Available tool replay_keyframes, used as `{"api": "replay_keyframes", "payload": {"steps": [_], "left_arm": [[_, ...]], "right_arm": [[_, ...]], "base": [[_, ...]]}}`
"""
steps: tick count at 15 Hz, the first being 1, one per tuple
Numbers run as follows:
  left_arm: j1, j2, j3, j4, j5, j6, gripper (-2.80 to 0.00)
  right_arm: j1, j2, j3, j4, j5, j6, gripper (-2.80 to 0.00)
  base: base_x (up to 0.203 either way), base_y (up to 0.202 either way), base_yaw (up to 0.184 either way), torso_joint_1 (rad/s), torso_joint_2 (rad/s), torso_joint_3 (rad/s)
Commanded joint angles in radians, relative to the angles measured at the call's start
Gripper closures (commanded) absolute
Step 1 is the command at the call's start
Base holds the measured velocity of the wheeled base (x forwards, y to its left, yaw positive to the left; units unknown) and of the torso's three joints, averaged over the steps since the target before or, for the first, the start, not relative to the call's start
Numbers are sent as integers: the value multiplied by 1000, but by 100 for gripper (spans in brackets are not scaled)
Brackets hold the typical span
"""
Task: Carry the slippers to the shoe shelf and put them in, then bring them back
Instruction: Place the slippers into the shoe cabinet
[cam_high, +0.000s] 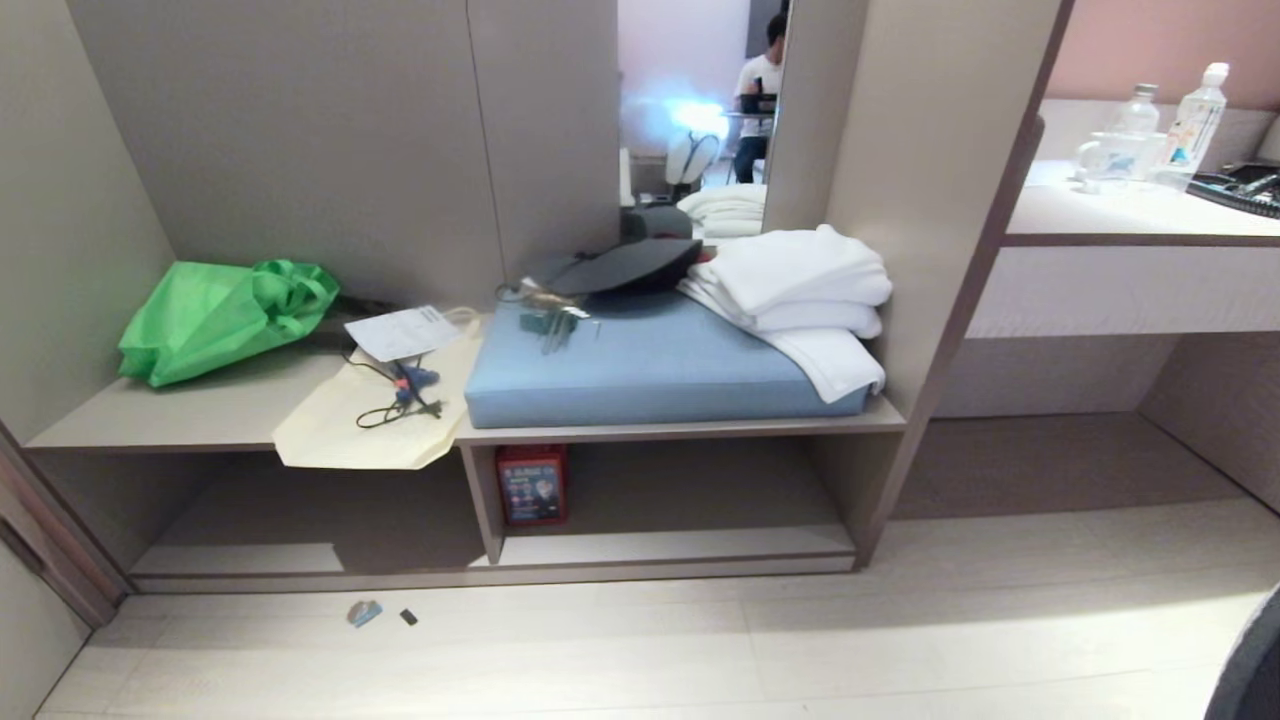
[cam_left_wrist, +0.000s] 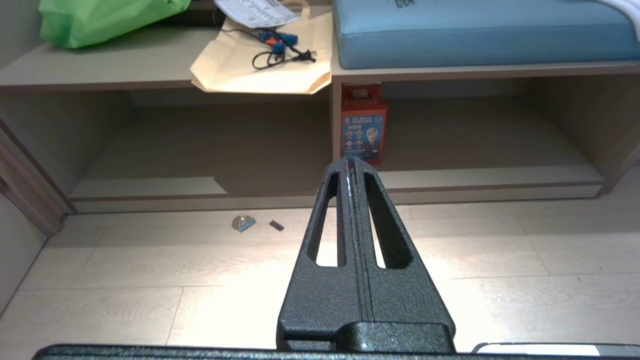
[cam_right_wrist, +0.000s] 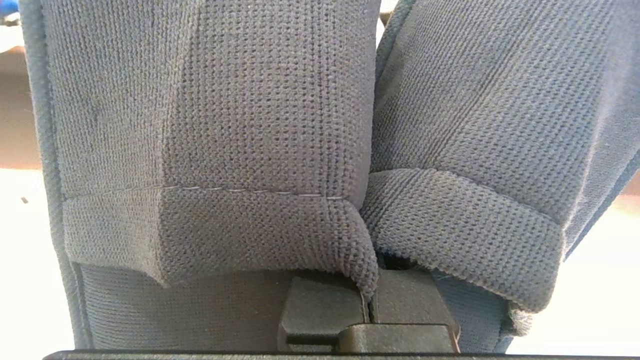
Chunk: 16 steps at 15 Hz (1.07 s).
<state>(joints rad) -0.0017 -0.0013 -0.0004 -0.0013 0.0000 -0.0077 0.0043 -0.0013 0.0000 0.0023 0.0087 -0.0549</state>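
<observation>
While the right gripper (cam_right_wrist: 369, 300) stays out of the head view, its wrist view shows its fingers pinched tight on the slippers (cam_right_wrist: 240, 150), which hang side by side and fill that picture. At twelve o'clock stands the shoe shelf (cam_high: 660, 545), a red box (cam_high: 532, 484) inside by its divider. Its fingers pressed together and empty, the left gripper (cam_left_wrist: 354, 167) points at that shelf
</observation>
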Motion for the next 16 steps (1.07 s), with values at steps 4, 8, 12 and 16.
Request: {"api": "replay_keyframes", "payload": {"steps": [4,8,12,16], "left_arm": [[0,1,0,-2,0,-2,0],[0,1,0,-2,0,-3,0],[0,0,0,-2,0,-2,0],[0,0,0,-2,0,-3,0]], "right_arm": [[0,1,-1,1,-1,6,0],[0,1,0,0,-1,6,0],[0,1,-2,4,-1,4,0],[0,1,-2,2,-1,6,0]], "base": [[0,0,0,4,3,-195],[0,0,0,0,1,-204],[0,0,0,2,1,-193],[0,0,0,3,4,-196]]}}
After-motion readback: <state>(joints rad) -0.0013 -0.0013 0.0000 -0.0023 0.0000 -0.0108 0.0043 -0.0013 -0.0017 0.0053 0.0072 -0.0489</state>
